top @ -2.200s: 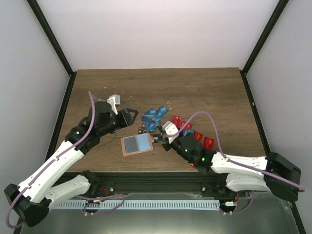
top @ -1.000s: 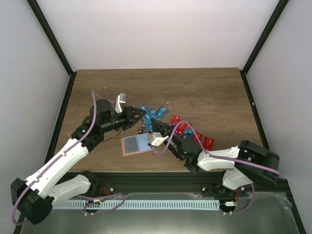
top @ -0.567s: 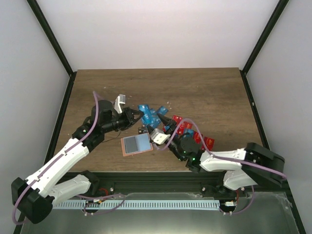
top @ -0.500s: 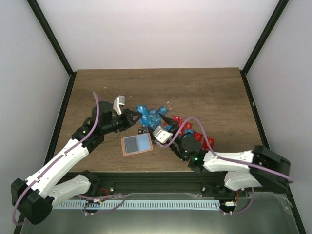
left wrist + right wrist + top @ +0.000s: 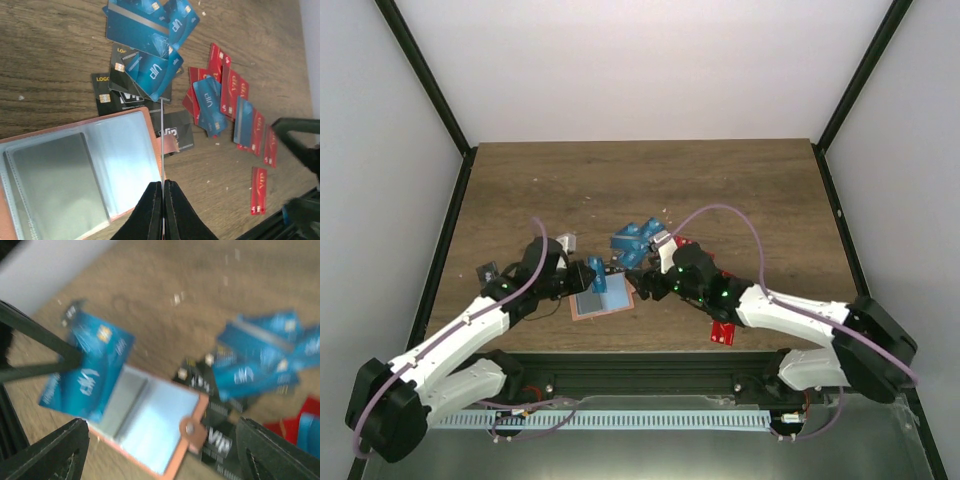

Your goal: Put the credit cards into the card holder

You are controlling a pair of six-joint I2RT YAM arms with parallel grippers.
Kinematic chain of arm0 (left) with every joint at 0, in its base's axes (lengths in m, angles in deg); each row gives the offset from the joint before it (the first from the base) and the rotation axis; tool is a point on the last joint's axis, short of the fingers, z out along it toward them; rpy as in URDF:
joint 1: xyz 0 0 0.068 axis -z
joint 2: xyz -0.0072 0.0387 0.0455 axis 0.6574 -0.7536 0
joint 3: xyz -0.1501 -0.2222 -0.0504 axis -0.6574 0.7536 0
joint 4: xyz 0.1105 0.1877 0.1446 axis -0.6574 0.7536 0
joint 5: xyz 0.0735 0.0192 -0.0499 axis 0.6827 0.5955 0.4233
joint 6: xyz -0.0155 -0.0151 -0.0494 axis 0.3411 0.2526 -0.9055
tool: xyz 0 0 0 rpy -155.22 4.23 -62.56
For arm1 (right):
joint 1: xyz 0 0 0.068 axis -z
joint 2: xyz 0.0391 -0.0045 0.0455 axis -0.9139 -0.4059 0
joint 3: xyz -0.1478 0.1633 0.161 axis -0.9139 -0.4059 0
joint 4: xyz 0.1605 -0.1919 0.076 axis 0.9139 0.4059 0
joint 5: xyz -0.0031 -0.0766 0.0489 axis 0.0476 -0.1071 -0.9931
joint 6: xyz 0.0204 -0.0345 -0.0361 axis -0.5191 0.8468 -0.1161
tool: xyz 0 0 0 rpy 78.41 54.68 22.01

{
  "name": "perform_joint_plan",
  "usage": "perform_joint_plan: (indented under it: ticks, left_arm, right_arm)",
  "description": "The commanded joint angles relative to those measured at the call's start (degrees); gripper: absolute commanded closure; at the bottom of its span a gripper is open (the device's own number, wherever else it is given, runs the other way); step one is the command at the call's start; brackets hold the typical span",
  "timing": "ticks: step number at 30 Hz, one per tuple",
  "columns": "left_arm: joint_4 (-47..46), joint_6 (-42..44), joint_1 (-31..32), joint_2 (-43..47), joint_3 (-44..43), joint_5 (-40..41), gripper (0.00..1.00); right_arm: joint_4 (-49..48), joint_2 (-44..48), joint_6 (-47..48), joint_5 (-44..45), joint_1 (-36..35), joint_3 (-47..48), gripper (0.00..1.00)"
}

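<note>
The card holder lies open near the table's front, tan-orange with clear pockets. My left gripper is shut on a blue credit card standing on edge over the holder. In the left wrist view that card shows only as a thin line, and in the right wrist view as a blue face. My right gripper is open just right of the holder, empty. Blue, black and red credit cards lie scattered behind and to the right.
One red card lies close to the table's front edge. Black frame posts stand at both table sides, and white walls close in the space. A purple cable loops over the right arm.
My left gripper shut on a blue card at the pile and carried it back over the open holder. My right gripper opened and swung back to the holder's right edge.
</note>
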Motion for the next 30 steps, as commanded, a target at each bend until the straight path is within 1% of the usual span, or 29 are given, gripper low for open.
perform_joint_plan:
  ticks: [1,5,7,14,20,26,30]
  left_arm:
    - [-1.7,3.7,-0.3,-1.7,1.2,0.9,0.96]
    - [-5.9,3.0,-0.3,-2.6,4.1,0.8,0.96]
    - [-6.8,3.0,-0.4,-2.9,5.0,1.7,0.96]
    - [-9.7,0.5,-0.4,-2.9,7.9,5.3,0.96]
    - [-14.6,-1.9,-0.4,-3.5,10.7,5.6,0.96]
    - [-17.7,-4.2,-0.4,-4.7,12.1,5.9,0.96]
    - [-19.1,-5.2,-0.4,-5.5,12.8,6.2,0.96]
  right_arm:
    - [8.3,-4.7,-9.6,-10.3,2.6,2.0,0.19]
    - [5.9,-8.2,-10.9,-13.0,3.2,1.5,0.27]
    - [5.0,-9.5,-11.4,-14.3,3.2,1.5,0.32]
    - [2.4,-13.0,-13.1,-15.6,3.2,0.1,0.43]
    - [0.2,-15.8,-14.3,-16.9,3.3,-0.7,0.48]
    - [-0.3,-17.7,-14.8,-16.7,3.2,-0.7,0.52]
    - [-0.6,-18.8,-15.1,-16.6,3.2,-0.6,0.58]
